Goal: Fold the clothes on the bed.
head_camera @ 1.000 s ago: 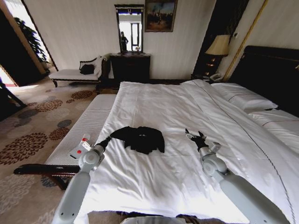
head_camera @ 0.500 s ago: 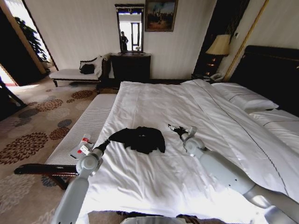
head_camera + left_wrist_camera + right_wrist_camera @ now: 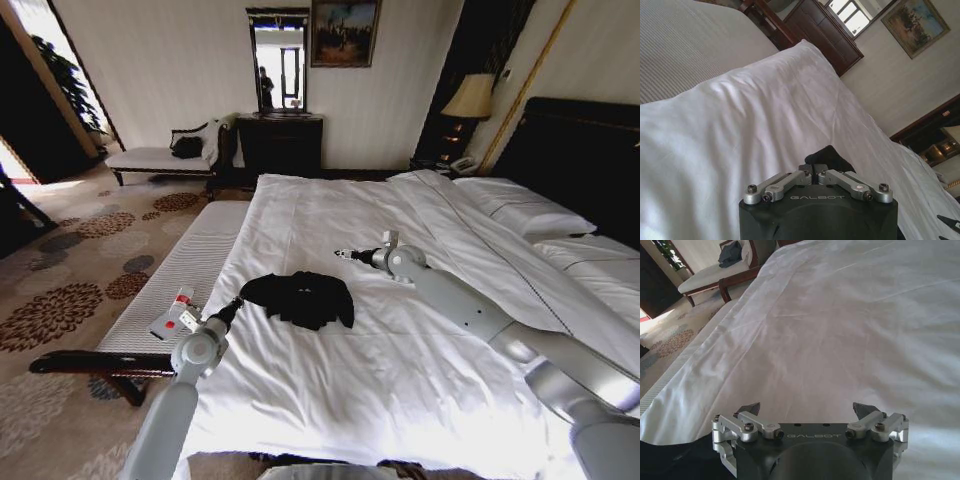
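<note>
The clothes are one black T-shirt, spread out roughly flat on the white sheet of the bed, near its left side. My left gripper sits at the shirt's left edge. In the left wrist view this left gripper has its fingers drawn together, with the black T-shirt bunched right at the tips. My right gripper hovers low over bare sheet just beyond the shirt's far right corner, apart from it. The right gripper is open with nothing between its fingers.
A narrow white striped bench runs along the bed's left side. Pillows and a dark headboard are at the right. A dark dresser and a chaise stand by the far wall.
My right arm has reached out and swung left, from the shirt's right side to just past its far right corner. The left gripper has stayed at the shirt's left edge.
</note>
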